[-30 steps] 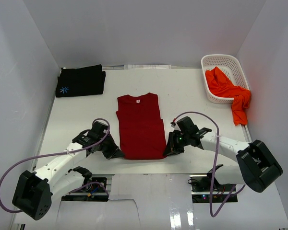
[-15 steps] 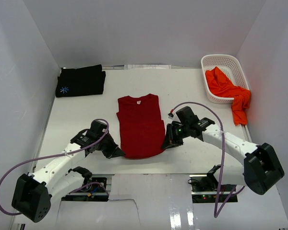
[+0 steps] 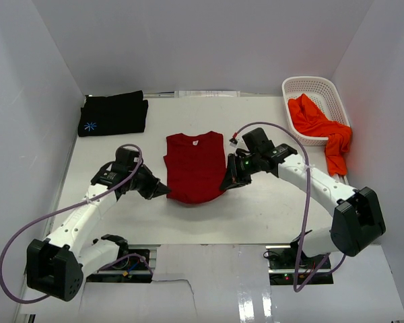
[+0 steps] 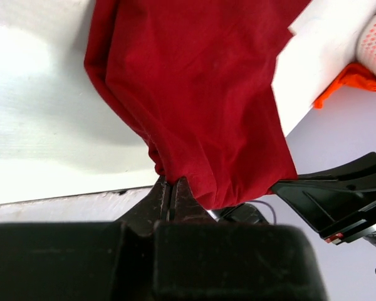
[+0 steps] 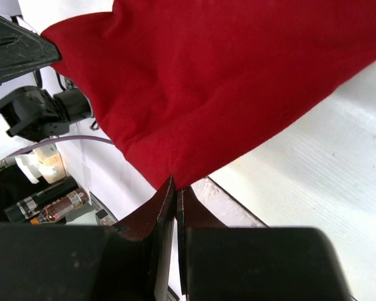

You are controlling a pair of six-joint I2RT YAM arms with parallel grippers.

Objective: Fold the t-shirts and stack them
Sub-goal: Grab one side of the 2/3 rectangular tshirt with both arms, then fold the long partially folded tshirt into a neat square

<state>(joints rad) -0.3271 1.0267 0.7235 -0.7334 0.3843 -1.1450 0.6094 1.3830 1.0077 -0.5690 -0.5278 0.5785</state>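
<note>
1. Dark red t-shirt (image 3: 194, 165) sits mid-tabletop (image 3: 269, 212) in the top view, collar pointing away from the arms. Its near hem is lifted off the surface. The left fingers (image 3: 159, 192) have one hem corner and the right fingers (image 3: 229, 183) the other, with the cloth sagging between them. A folded black t-shirt (image 3: 113, 114) lies at the far left. The orange-red t-shirt (image 3: 318, 128) hangs half out of the basket (image 3: 308, 83) at the far right.
2. Left wrist view: the left fingers (image 4: 182, 195) are squeezed right together on a bunched bit of the dark red t-shirt (image 4: 194, 94), no gap showing. The rest of the shirt drapes down to the tabletop (image 4: 44, 125).
3. Right wrist view: same deal. The right fingers (image 5: 165, 204) are pinched fully closed on the shirt's (image 5: 225, 81) edge, and the fabric fans out from that pinch.
4. My read is we're mid-way through the bottom-to-top fold on the first of two shirts left to do. The next move needs both arms carrying the hem toward the collar at the same pace and height so it doesn't skew. Then they lower it, lining the hem up near the neckline, before letting go.
</note>
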